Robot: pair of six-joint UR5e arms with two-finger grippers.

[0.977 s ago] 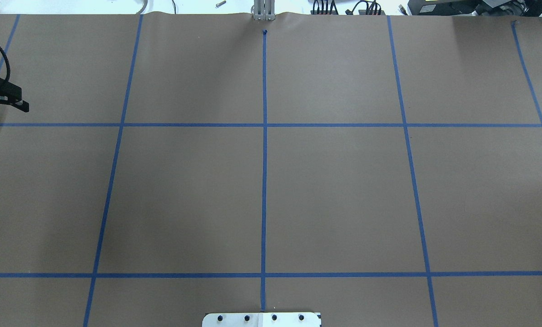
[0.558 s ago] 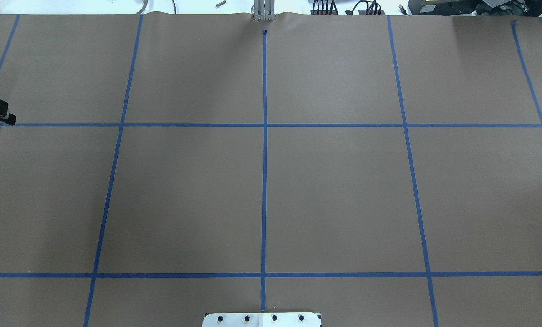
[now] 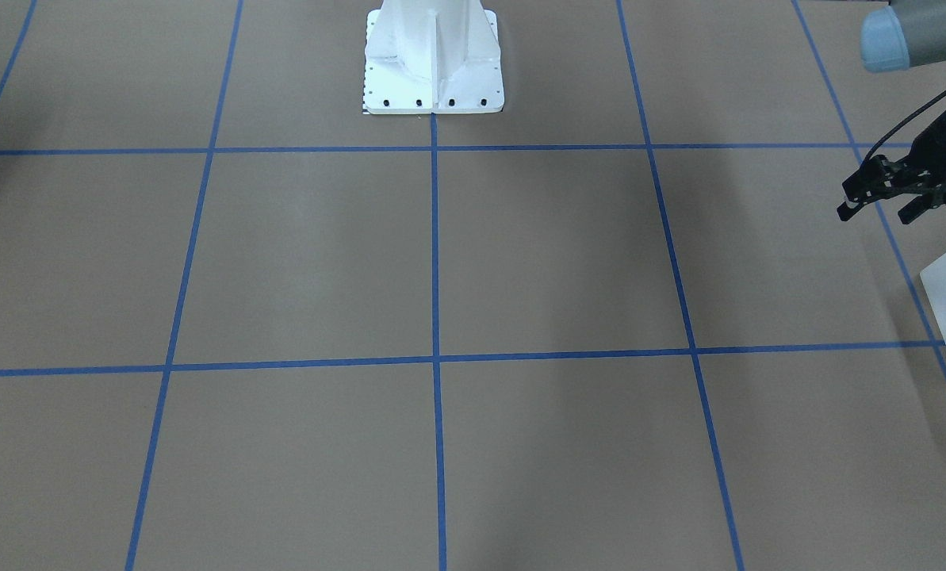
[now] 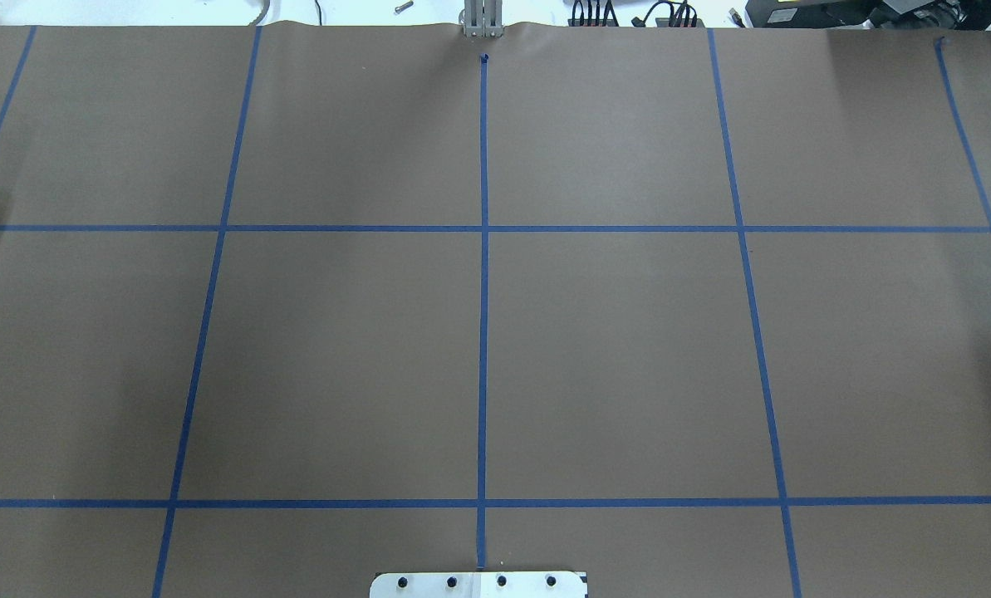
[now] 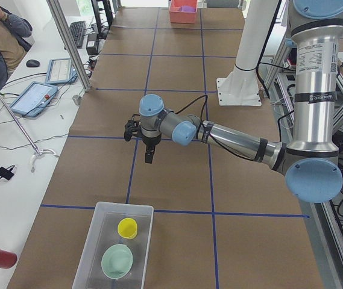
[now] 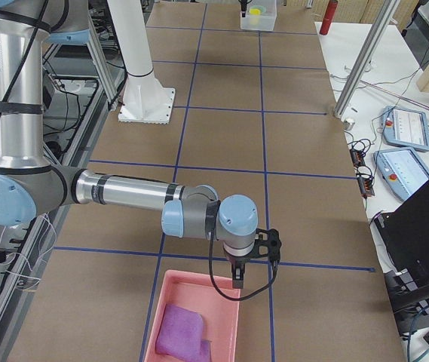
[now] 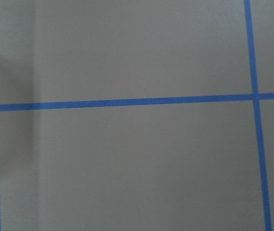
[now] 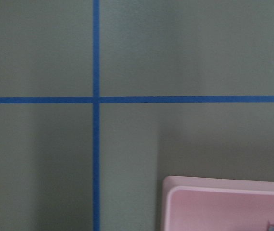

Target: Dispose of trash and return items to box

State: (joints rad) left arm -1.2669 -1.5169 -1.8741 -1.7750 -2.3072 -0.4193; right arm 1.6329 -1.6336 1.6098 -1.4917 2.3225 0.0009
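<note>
We see the frosted box point(image 5: 125, 206) holding a cup point(image 5: 128, 227) and bowl point(image 5: 117, 262); our left gripper point(image 3: 873, 210), spread apart, has nearly slipped off the overhead view's left edge, and whether the right gripper point(image 6: 238, 280) is spread or closed we cannot tell.

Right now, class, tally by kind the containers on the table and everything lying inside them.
Containers: 2, the box and the pink bin
Cups: 1, the yellow cup
Bowls: 1, the green bowl
Cloths: 1, the purple cloth
Total: 5

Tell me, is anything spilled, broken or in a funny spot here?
Nothing stands out. The yellow cup and green bowl sit upright inside the box, a purple cloth lies in the pink bin, and nothing is spilled on the brown paper. The left hand hangs open and empty.
</note>
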